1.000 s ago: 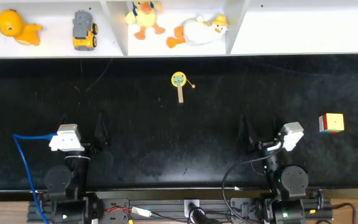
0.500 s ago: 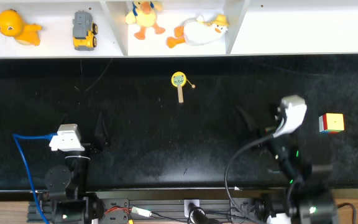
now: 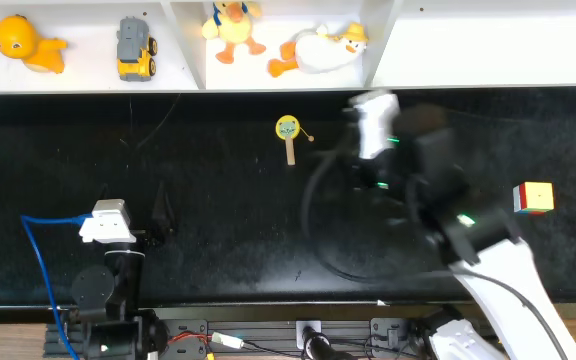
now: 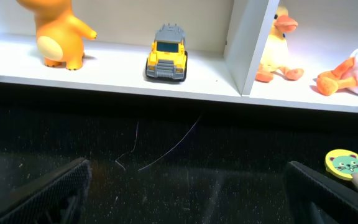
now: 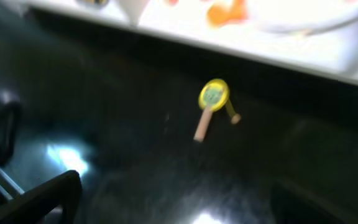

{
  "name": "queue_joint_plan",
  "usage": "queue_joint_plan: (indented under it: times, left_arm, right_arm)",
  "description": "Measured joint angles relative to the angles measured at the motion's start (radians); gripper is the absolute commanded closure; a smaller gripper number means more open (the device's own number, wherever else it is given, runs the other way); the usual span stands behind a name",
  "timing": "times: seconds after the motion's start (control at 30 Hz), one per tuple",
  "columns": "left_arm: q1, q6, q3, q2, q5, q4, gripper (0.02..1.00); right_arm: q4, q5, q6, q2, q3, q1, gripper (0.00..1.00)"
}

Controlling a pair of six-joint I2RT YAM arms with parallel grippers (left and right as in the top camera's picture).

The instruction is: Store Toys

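Observation:
A small rattle drum [image 3: 288,135] with a yellow-green face and a wooden handle lies on the black mat near the shelf, and the right wrist view shows this rattle drum [image 5: 211,102] ahead of my right gripper [image 5: 179,208]. That gripper is open with nothing between its fingers. The right arm's wrist [image 3: 373,125] hangs raised just right of the rattle. A coloured cube [image 3: 533,197] sits at the mat's right side. My left gripper [image 4: 185,202] stands open and holds nothing, low at the near left [image 3: 161,212].
A white shelf [image 3: 193,80] runs along the far edge. In it are an orange duck [image 3: 26,42], a yellow-grey truck [image 3: 135,50], a yellow duck plush [image 3: 233,28] and a white duck plush [image 3: 323,48]. A blue cable [image 3: 43,260] hangs by the left arm.
My right arm has risen from its rest at the near right and swung up and left across the mat toward the rattle. The left arm has not moved.

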Motion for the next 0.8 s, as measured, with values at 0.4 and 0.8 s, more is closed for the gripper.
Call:
queue_joint_plan:
  times: [0.4,0.8]
  left_arm:
    - [0.0,0.0,0.0,0.0,0.0,0.0,0.02]
    - [0.0,0.0,0.0,0.0,0.0,0.0,0.023]
  right_arm:
    - [-0.043,0.118,0.135,0.359,0.081,0.182,0.005]
    - [0.04,0.123,0.269,0.603,0.125,0.176,0.001]
